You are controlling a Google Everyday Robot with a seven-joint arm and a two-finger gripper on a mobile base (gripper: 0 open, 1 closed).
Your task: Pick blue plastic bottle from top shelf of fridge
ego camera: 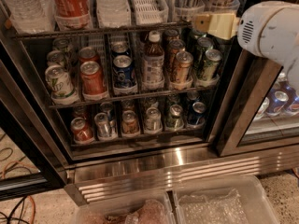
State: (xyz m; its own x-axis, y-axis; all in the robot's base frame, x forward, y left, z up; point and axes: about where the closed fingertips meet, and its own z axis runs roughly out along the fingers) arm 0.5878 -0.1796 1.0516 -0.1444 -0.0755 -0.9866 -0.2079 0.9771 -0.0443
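Note:
The fridge [140, 164] stands open before me, with a ribbed steel base panel. Only the front edge of the top shelf [147, 3] shows along the top of the view, with its white slotted lane trays. It holds a clear water bottle [23, 6], a red cola bottle [70, 1], a pale bottle [111, 3] and an empty lane. No blue plastic bottle is in view. My gripper [214, 24] shows as a cream piece on the white arm [271, 29]. It is at the upper right, level with the right end of the top shelf's front edge.
Two lower wire racks hold rows of small cans [124, 71] and a brown bottle [153, 62]. A black door post [243, 111] stands to the right, with another cooler's cans [280, 99] behind glass. Two clear plastic bins [219, 204] lie on the floor in front. Cables [14, 209] lie at lower left.

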